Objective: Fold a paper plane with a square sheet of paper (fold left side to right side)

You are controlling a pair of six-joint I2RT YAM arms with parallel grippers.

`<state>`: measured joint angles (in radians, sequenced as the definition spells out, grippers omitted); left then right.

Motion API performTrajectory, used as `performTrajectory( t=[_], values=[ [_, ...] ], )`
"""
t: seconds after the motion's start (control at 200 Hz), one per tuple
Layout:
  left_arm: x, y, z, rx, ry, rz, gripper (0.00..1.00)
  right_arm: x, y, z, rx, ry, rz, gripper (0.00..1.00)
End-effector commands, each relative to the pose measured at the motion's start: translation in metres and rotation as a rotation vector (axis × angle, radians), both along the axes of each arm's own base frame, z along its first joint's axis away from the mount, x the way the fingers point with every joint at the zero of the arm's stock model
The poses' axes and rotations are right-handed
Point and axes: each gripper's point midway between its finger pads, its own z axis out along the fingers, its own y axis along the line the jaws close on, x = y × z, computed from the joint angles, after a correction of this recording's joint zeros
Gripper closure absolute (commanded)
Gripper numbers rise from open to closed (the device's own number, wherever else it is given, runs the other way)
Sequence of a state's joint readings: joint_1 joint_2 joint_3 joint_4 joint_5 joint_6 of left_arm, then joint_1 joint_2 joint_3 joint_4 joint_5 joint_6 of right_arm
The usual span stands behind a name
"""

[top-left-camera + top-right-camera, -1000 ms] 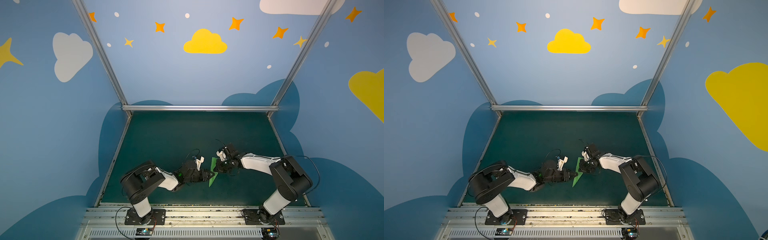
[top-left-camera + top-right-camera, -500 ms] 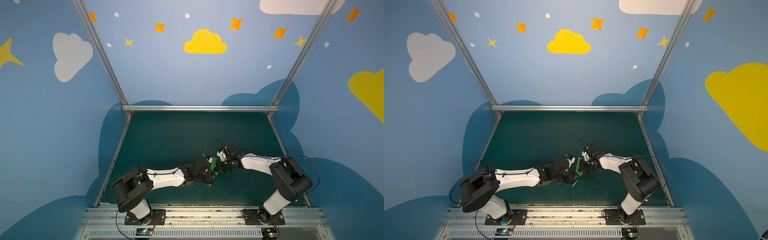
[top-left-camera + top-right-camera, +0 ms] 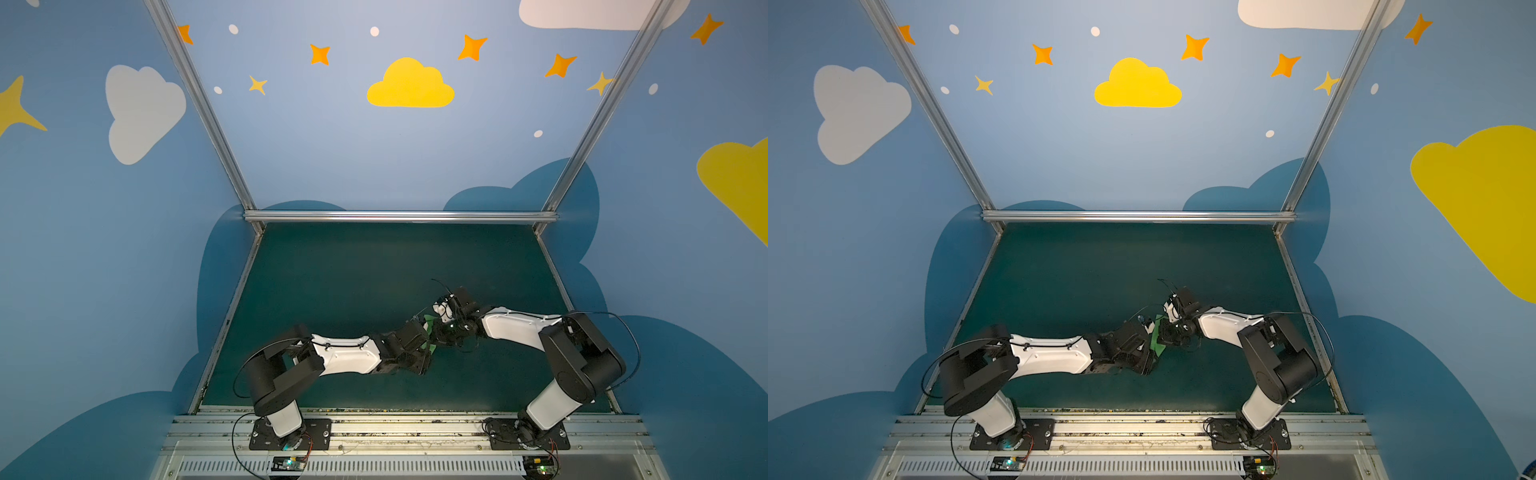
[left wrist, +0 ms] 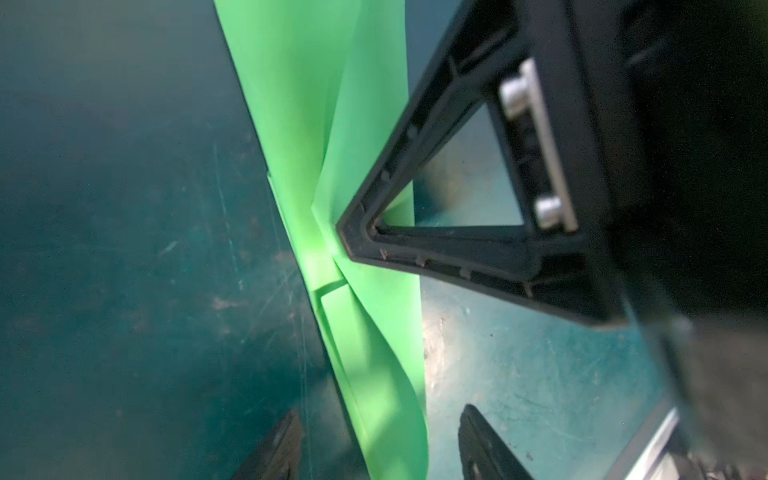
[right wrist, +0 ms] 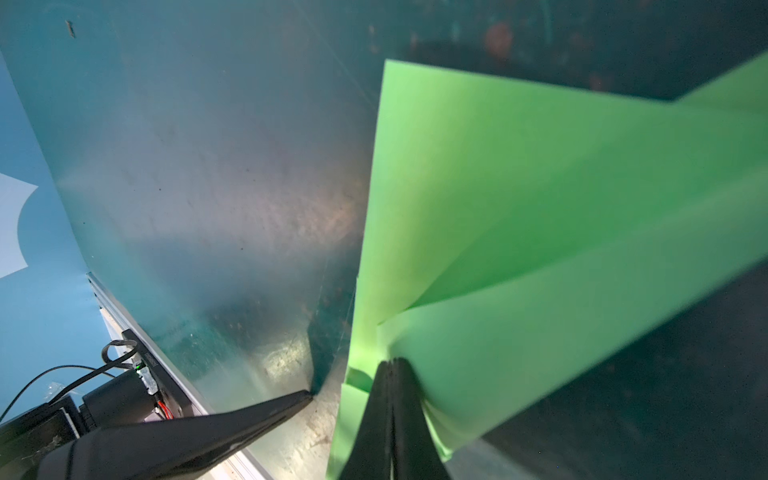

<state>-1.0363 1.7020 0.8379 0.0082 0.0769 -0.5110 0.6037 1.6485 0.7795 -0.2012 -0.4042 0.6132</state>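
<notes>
The paper plane [image 5: 540, 187] looks featherlight and floppy. The right claw [image 5: 392, 368] is clamped on its folded layers, and the left claw [image 4: 382, 415] gapes astride it. I'd pinch the stiffer crease, gently.

The paper plane [image 3: 1157, 338] is held above the table mat [image 3: 1079, 270], near its front middle, between the left gripper [image 3: 1151, 358] on its left and the right gripper [image 3: 1166, 339] on its right. The right gripper's tips clamp its middle; one end runs between the left gripper's fingers [image 4: 484, 449].

It was a robot test booth. Blue walls [image 3: 332, 158] with painted clouds [image 3: 409, 85] and an aluminium frame [image 3: 399, 216] enclosed a green mat [image 3: 374, 257].
</notes>
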Motion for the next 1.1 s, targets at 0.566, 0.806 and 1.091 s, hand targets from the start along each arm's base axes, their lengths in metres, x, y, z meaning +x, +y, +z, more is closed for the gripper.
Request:
performTrajectory(
  t=[0.566,0.806,1.091],
  values=[
    [-0.007,0.022,-0.038,0.19,0.014,-0.008,0.52,-0.003,0.001,0.006,0.012,0.01,-0.005,1.0],
    [-0.009,0.023,-0.044,0.195,0.026,-0.011,0.64,-0.001,0.006,0.021,0.044,-0.004,0.0,1.0],
    [-0.01,0.022,-0.046,0.192,0.033,-0.018,0.73,0.001,0.008,0.033,0.061,-0.019,0.0,1.0]
  ],
)
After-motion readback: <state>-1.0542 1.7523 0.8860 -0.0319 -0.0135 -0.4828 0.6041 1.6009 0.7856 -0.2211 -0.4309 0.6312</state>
